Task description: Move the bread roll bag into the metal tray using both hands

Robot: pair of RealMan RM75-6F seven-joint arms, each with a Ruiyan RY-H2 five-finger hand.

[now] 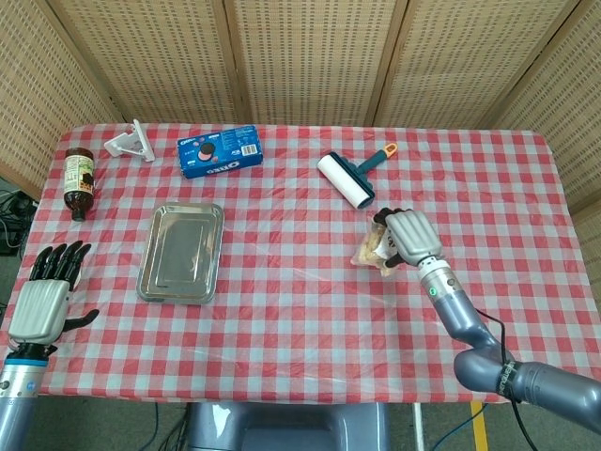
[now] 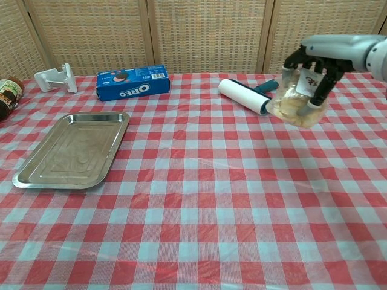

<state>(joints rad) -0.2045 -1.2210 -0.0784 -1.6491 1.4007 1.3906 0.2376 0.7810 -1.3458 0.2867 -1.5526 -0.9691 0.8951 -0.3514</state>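
My right hand (image 1: 406, 238) (image 2: 314, 63) grips the clear bread roll bag (image 1: 372, 249) (image 2: 294, 105) and holds it in the air above the right half of the table, in front of the lint roller. The metal tray (image 1: 181, 252) (image 2: 74, 149) lies empty on the left side of the checked cloth. My left hand (image 1: 44, 299) hovers off the table's near left corner with its fingers spread and nothing in it; the chest view does not show it.
A lint roller (image 1: 347, 178) (image 2: 246, 95) lies behind the bag. A blue Oreo box (image 1: 219, 150) (image 2: 132, 82), a white plastic bracket (image 1: 130, 144) (image 2: 55, 77) and a brown bottle (image 1: 79, 181) (image 2: 8, 95) sit along the back left.
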